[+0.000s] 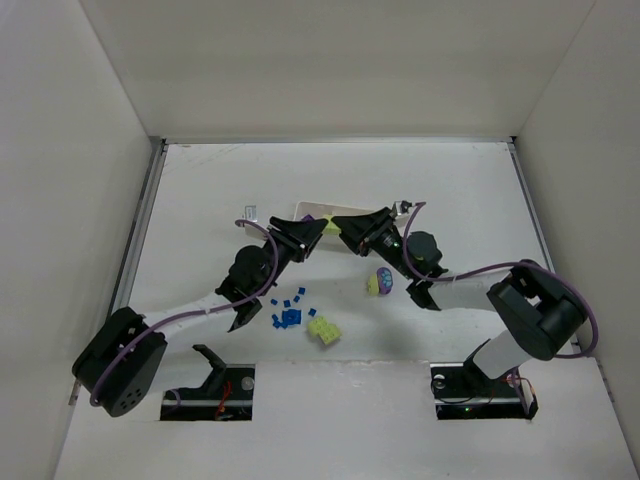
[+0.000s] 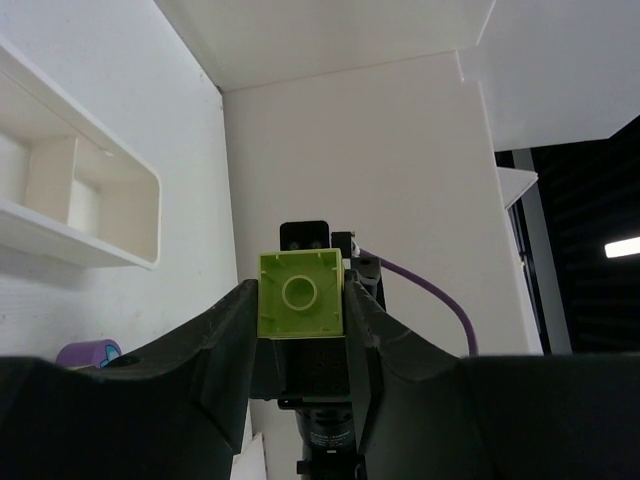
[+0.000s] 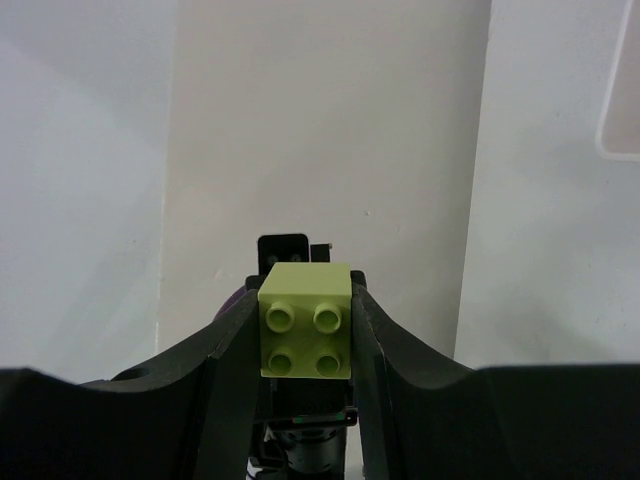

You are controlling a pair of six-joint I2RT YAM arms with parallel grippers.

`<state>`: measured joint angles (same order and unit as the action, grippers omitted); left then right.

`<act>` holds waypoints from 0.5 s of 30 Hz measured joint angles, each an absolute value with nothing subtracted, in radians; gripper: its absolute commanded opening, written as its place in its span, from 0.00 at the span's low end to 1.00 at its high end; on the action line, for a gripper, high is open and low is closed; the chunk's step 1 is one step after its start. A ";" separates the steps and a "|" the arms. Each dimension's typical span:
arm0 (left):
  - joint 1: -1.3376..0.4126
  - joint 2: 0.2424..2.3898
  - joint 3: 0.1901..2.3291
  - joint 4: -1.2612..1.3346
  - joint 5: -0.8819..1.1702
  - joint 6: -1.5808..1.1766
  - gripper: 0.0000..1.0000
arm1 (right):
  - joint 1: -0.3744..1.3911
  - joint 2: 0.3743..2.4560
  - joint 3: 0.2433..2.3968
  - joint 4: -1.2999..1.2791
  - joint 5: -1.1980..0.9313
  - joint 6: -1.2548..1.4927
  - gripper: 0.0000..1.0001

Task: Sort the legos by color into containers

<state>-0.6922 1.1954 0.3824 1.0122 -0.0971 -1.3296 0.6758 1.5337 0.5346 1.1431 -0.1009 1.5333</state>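
Observation:
In the left wrist view my left gripper [image 2: 301, 300] is shut on a yellow-green brick [image 2: 301, 294], its hollow underside facing the camera. In the right wrist view my right gripper [image 3: 306, 325] is shut on a yellow-green brick [image 3: 306, 322] showing its studs. In the top view the left gripper [image 1: 316, 234] and right gripper [image 1: 346, 224] meet tip to tip, so this looks like one brick held by both. The white tray [image 1: 305, 209] lies just behind them, mostly hidden; its compartments show in the left wrist view [image 2: 90, 205]. Several tiny blue bricks [image 1: 288, 315] lie near the arms.
A loose yellow-green brick [image 1: 323, 330] lies beside the blue ones. A purple and yellow-green piece [image 1: 380, 283] sits under the right arm. A purple piece [image 2: 88, 352] shows low left in the left wrist view. White walls enclose the table.

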 measured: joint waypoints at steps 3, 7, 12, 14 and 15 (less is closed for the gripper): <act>-0.684 1.172 0.363 1.002 -0.068 -1.314 0.08 | 0.676 1.528 0.511 1.158 -0.110 1.533 0.23; -0.608 1.130 0.333 0.982 -0.089 -1.284 0.08 | 0.644 1.497 0.456 1.158 -0.106 1.528 0.23; -0.569 1.098 0.322 0.953 -0.106 -1.238 0.09 | 0.585 1.465 0.421 1.137 -0.123 1.499 0.22; -0.571 1.097 0.322 0.939 -0.106 -1.211 0.09 | 0.537 1.444 0.418 1.101 -0.146 1.473 0.22; -0.578 1.097 0.323 0.929 -0.110 -1.194 0.09 | 0.506 1.431 0.418 1.074 -0.155 1.457 0.22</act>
<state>-0.5781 1.0973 0.3225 0.9287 -0.1097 -1.1938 0.5060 1.4311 0.4175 1.0737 -0.1555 1.4574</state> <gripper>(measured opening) 0.330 0.427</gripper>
